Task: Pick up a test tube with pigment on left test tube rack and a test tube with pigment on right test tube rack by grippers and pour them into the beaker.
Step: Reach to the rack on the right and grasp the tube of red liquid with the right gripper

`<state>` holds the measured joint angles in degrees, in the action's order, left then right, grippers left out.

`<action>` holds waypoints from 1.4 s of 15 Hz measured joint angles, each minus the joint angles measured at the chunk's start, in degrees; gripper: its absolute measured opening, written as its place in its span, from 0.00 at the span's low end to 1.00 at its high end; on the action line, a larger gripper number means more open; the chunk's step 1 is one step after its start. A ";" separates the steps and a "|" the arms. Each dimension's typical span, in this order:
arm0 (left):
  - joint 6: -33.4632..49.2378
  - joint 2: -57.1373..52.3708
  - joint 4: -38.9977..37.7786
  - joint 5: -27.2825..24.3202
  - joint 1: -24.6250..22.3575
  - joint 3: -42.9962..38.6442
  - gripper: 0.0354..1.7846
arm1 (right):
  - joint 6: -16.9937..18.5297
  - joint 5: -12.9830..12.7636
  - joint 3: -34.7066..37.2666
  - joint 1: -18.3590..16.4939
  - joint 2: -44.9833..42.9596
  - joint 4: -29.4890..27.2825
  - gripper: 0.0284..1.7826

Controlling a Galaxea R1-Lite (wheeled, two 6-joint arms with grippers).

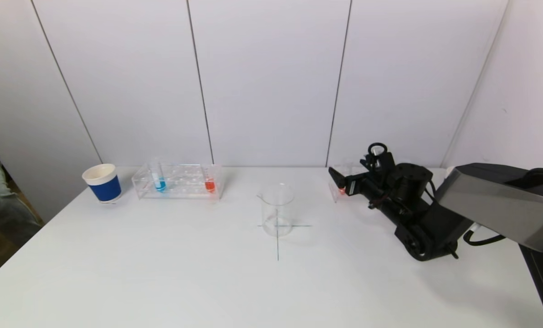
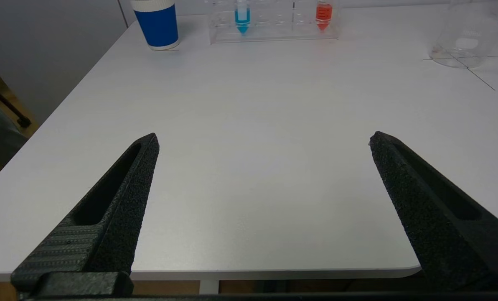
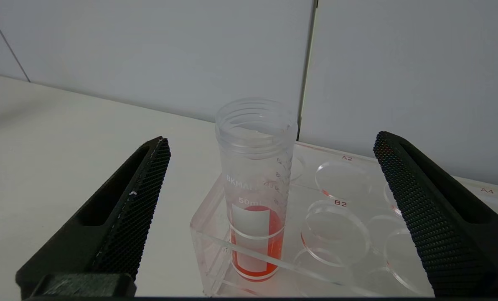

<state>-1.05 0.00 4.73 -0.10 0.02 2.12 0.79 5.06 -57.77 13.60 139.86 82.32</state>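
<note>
Head view lacks left claw [image 2: 263, 140], wide apart.

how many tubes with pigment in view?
3. Blue tube and red tube stand in the left rack; another red tube stands in the right rack, in front of the open right claw. The arm may hide more.

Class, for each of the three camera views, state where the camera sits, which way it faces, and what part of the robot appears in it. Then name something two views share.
Head view: high on the robot, looking forward and down at the table; the right arm shows.
Left wrist view: low at the near table edge, facing the left rack, blue cup and beaker; open left gripper shows.
Right wrist view: facing the red tube in the right rack; open right gripper shows.
Shared: head and left wrist views both show the beaker.
</note>
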 joint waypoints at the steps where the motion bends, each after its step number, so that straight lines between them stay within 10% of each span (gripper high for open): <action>1: 0.00 0.00 0.00 0.00 0.00 0.00 0.99 | 0.00 0.00 -0.11 0.09 0.02 -0.02 0.99; 21: 0.01 0.00 0.00 0.00 0.00 0.00 0.99 | -0.02 -0.11 -0.90 0.89 0.22 -0.51 0.99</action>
<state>-1.04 0.00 4.73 -0.10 0.02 2.12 0.77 4.95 -58.67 14.49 140.08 81.81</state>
